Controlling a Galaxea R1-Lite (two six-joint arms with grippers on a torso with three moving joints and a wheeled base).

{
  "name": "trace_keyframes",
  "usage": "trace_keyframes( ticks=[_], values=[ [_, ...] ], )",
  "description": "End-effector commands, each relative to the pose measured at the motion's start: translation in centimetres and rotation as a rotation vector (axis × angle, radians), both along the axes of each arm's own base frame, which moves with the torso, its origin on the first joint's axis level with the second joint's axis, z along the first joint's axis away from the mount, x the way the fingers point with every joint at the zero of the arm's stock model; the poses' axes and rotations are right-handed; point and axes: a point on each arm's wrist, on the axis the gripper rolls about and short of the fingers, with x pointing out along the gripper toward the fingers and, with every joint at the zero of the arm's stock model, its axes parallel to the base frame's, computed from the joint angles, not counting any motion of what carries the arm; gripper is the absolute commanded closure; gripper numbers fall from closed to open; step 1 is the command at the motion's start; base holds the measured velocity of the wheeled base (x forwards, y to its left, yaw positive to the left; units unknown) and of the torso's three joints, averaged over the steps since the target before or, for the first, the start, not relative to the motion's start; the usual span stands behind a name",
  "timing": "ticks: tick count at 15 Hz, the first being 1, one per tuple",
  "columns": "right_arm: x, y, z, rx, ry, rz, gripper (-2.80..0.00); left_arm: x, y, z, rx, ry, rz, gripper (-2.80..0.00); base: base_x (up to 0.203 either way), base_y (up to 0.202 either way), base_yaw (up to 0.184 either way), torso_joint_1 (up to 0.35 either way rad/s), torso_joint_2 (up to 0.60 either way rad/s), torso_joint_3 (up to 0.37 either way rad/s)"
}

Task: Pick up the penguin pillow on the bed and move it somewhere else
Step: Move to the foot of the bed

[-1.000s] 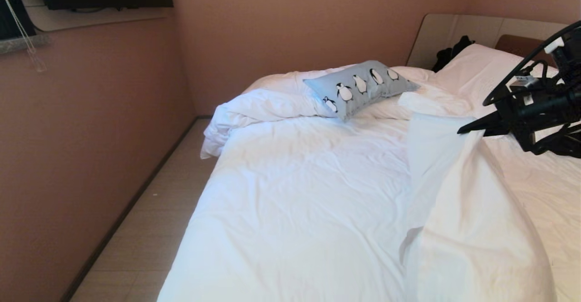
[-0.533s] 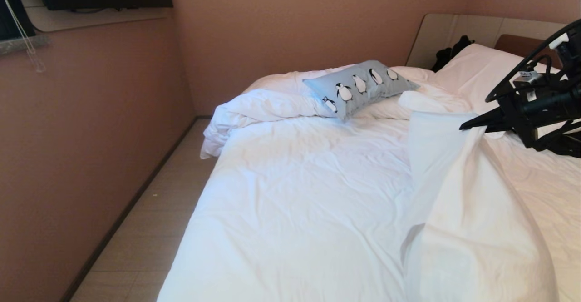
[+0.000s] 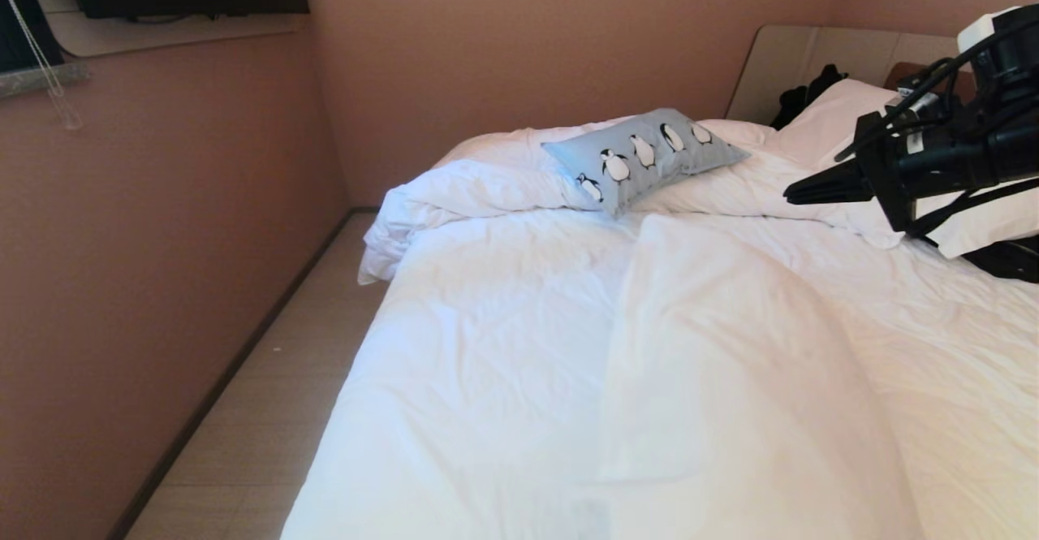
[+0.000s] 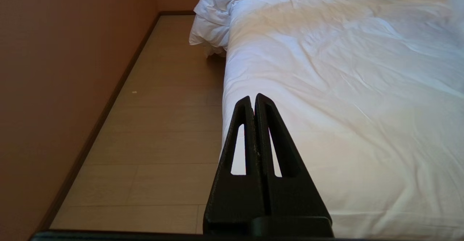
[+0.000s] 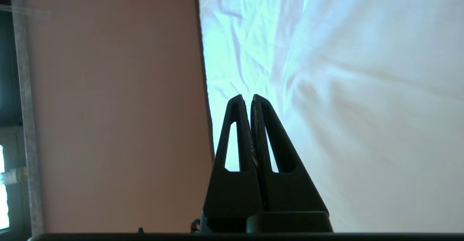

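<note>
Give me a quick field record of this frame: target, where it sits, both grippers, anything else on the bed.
target: penguin pillow, untouched
location: lying on the rumpled duvet at the far side of the bed, near the headboard
right gripper: shut, empty, in the air over the bed, to the right of the pillow
left gripper: shut, empty, at the bed's near edge beside the floor
other: dark item by the headboard

Head view: looked from high, forward and down across the bed (image 3: 519, 361) toward its headboard (image 3: 812, 53). Left wrist view: looked low along the bed's edge, close, over the floor (image 4: 163, 125). Right wrist view: faced the bed close, wall (image 5: 116, 107) beside. All three shared the bed.
</note>
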Motion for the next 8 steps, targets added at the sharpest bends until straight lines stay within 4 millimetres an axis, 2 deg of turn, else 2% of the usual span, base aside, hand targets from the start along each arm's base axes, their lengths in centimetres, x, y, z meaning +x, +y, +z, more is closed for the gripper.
trace_keyframes(
  ticks=[1,3,6,8],
  values=[
    [1.0,0.9,0.4,-0.001,-0.092,0.023,0.00,0.0,0.0,0.0,0.000,0.000,0.000,0.00,0.000,0.000,0.000,0.000,0.00,0.000],
    [1.2,1.3,-0.1,-0.019,-0.071,0.010,0.00,0.0,0.0,0.0,0.000,0.002,-0.001,0.00,0.000,0.000,0.000,0.000,0.00,0.000],
    [1.9,1.0,-1.2,-0.129,-0.044,-0.141,0.00,0.0,0.0,0.0,0.000,0.002,0.000,0.00,0.000,0.000,0.000,0.000,0.00,0.000],
    [2.4,0.7,-3.1,-0.275,0.000,-0.268,0.00,0.0,0.0,0.0,0.000,0.001,0.000,0.00,0.000,0.000,0.000,0.000,0.00,0.000]
  ],
)
